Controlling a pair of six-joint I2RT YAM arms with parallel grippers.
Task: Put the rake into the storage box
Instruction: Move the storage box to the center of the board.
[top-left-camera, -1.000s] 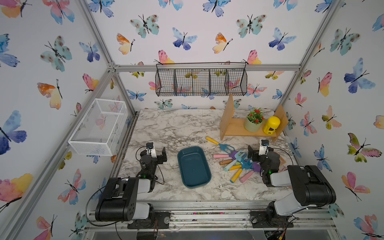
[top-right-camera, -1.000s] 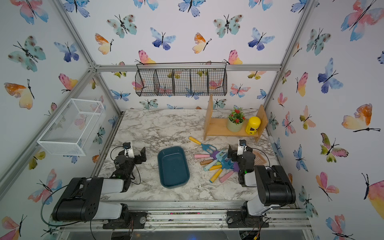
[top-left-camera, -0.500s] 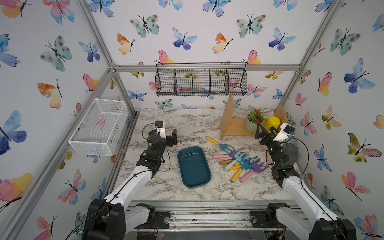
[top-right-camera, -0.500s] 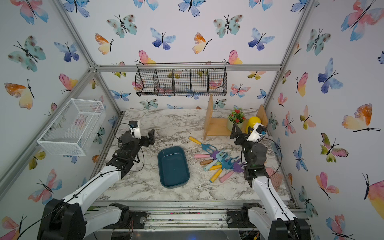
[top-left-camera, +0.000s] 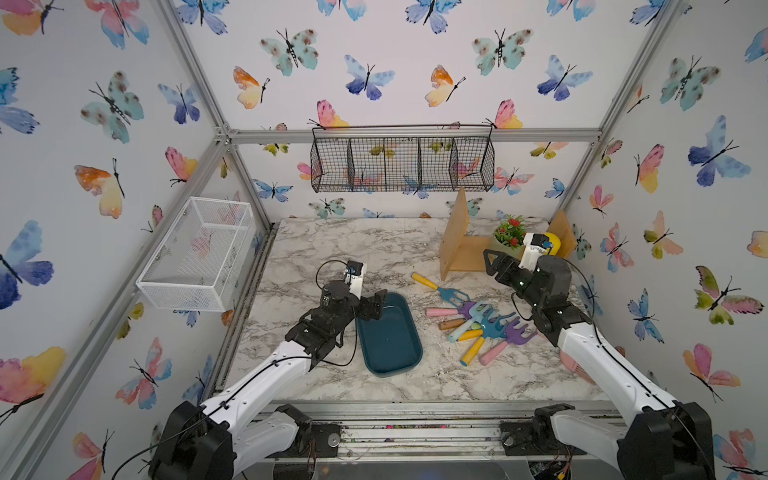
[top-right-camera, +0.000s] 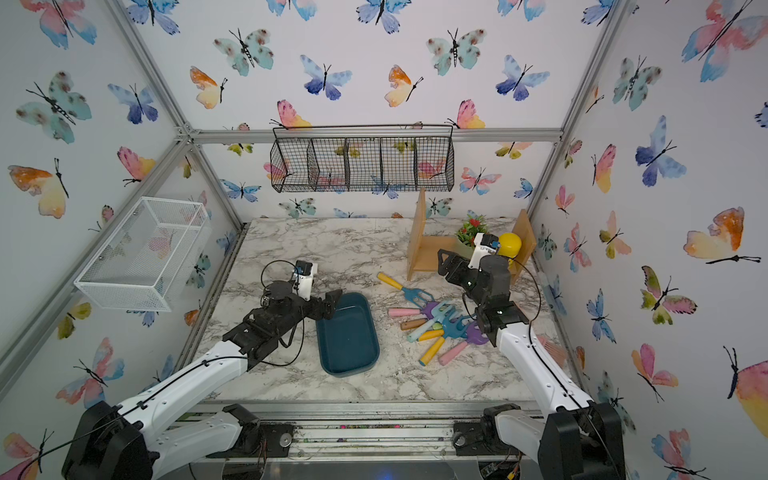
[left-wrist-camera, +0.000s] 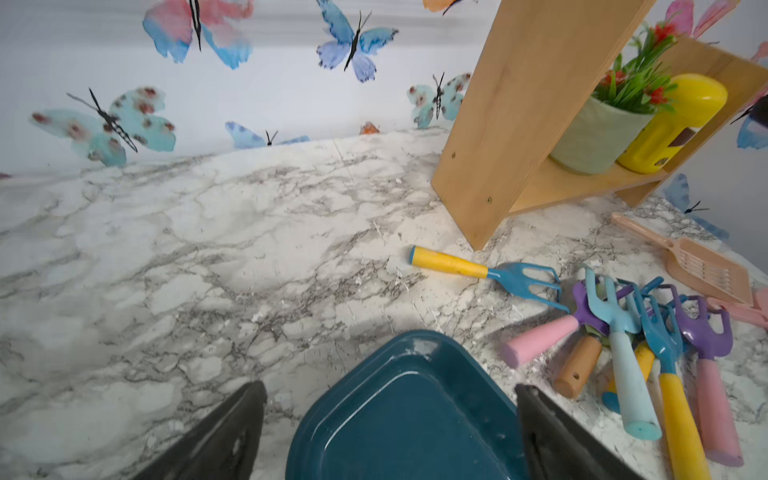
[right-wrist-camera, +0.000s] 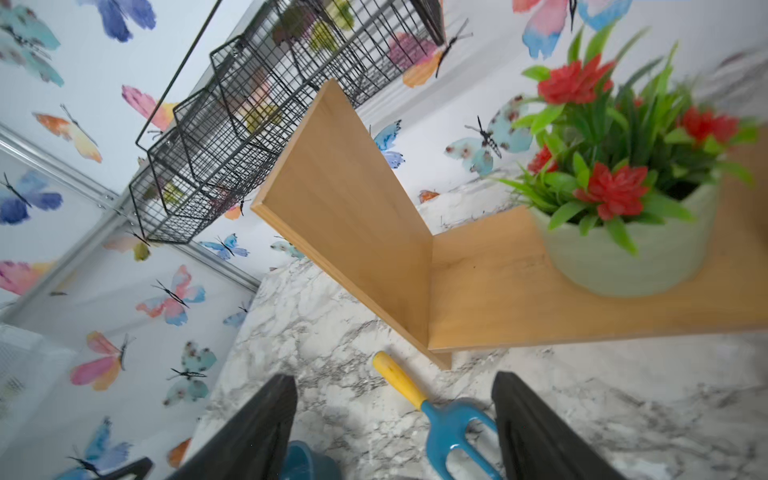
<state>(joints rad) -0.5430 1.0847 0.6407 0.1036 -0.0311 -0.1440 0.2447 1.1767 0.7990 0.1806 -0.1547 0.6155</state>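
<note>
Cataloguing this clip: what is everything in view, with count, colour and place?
storage box: one, dark teal, mid-table, empty
rake: one, yellow handle, blue head, near shelf
toy tools: several, mixed colours, heaped right of box
scoop: one, pink, beside the heap
shelf: one, wooden, back right
potted plant: one, red flowers, on shelf
bottle: one, yellow, on shelf
wire basket: one, black, back wall
mesh basket: one, white, left wall
left gripper: open, at box corner
right gripper: open, facing the rake

The marble table (top-left-camera: 332, 249) bore a blue storage box (top-left-camera: 417, 351), a wooden shelf (top-left-camera: 455, 237) and — right of the box — a yellow-handled rake (top-left-camera: 440, 289) beside a heap of toy tools (top-left-camera: 486, 328).
</note>
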